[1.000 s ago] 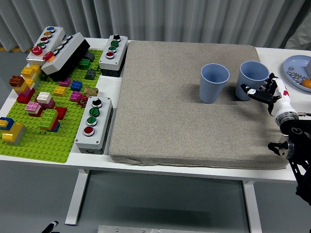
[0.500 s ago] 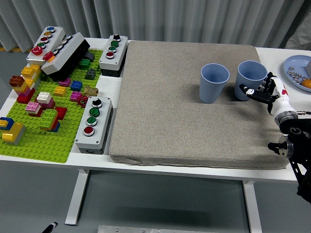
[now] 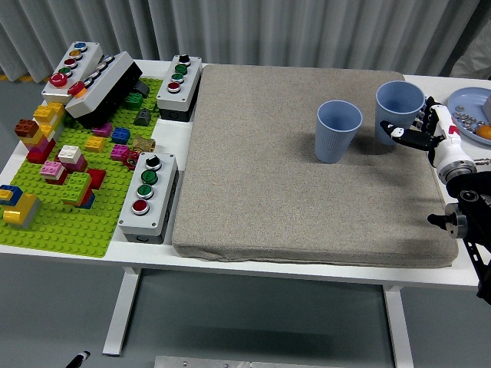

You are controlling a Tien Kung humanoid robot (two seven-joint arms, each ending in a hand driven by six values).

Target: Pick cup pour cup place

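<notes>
Nearest the camera, the white table (image 3: 230, 257) shows its front edge, and on it lies a large grey mat (image 3: 303, 165) that covers most of the middle and right. The right arm (image 3: 468, 215) comes in from the lower right corner and reaches up along the mat's right edge. Its hand (image 3: 420, 132) has the fingers curled around the right cup (image 3: 398, 112), the black fingertips (image 3: 399, 132) pressing on the cup's near right wall, so the hand is closed on that cup. The cup is blue, upright with its mouth up, over the far right part of the mat; whether its base touches the mat cannot be told. Just to its left, apart from it, stands the left cup (image 3: 337, 130), also blue and upright, resting on the mat with nothing touching it.

To the left of the mat sits a green brick plate (image 3: 73, 172) with many coloured bricks (image 3: 65, 161) on it. Between that plate and the mat is a grey button box (image 3: 147, 194). Farther back are a second button box (image 3: 179, 87), a tilted black and white box (image 3: 103, 88) and a third one (image 3: 71, 69) at the far left corner. At the far right edge a blue plate (image 3: 469, 111) holds small items
</notes>
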